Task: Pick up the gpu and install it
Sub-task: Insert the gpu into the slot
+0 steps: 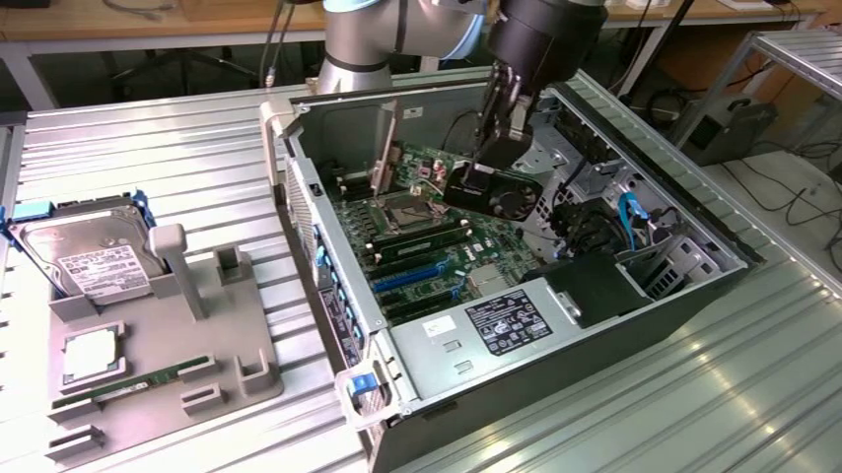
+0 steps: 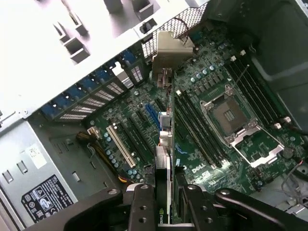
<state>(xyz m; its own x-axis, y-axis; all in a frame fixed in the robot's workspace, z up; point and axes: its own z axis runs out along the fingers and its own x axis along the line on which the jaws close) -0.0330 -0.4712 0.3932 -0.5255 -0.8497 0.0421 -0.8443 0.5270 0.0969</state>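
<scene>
**Black two-finger gripper [image 2: 167, 202] pinching the dark fan-faced gpu card [image 2: 164, 161]**

Edge-on over the green motherboard [image 2: 207, 79], long axis pointing its silvery bracket [image 2: 171, 48] at the rear wall of the grey case [image 1: 310, 227]. Metal CPU socket [image 2: 230, 115] alongside; silver hard drive [image 1: 86, 261] at 9 o'clock, exterior view.

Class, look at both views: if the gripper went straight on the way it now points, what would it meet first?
Probably the motherboard: the gripper, jaws shut on the gpu, points down into the case, so the card's lower edge would touch it first. Depth is unclear.
</scene>
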